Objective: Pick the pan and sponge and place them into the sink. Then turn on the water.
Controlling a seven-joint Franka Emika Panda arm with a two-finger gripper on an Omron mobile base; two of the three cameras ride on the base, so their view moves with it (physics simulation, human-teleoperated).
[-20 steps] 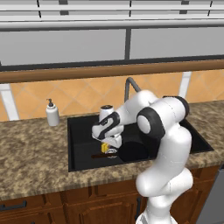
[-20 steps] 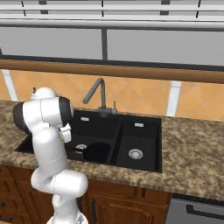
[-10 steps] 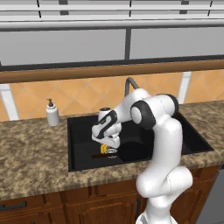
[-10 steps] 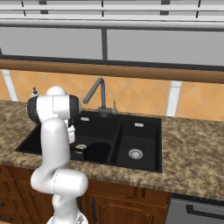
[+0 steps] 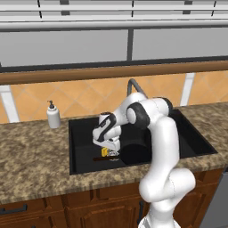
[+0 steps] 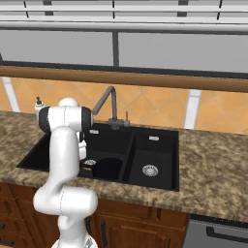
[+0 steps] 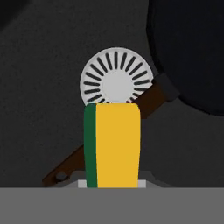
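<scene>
- The pincer [image 5: 108, 152] is seen low inside the left basin of the sink [image 5: 80, 133], nearly closed, with the sponge [image 7: 114, 144] clamped between its fingers.
- In the hand view the sponge is shown as a smooth yellow block with rounded upper corners and a dark green scouring strip along one side; it is held upright, above the round silver drain [image 7: 117, 82] with its ring of dark radial slots.
- The sponge [image 5: 104, 152] appears in the left base view as a small yellow patch just under the hand.
- The pan [image 7: 192, 52] is found lying in the same basin: a round, matt black bowl whose long, thin brown handle [image 7: 100, 140] runs slantwise past the drain and behind the sponge.
- In the right base view the pan [image 6: 107, 168] is seen as a dark disc on the basin floor, beside the white arm.
- The sink is a black rectangular double basin set in a speckled brown granite counter [image 5: 31, 156]; a dark grey gooseneck tap [image 6: 109, 104] rises behind it.
- A white soap bottle [image 5: 53, 115] with a pump top stands on the counter left of the sink.
- Compared with a second ago, the arm's elbow has been swung left and nearer the basin, while the hand and sponge are kept at about the same spot.
</scene>
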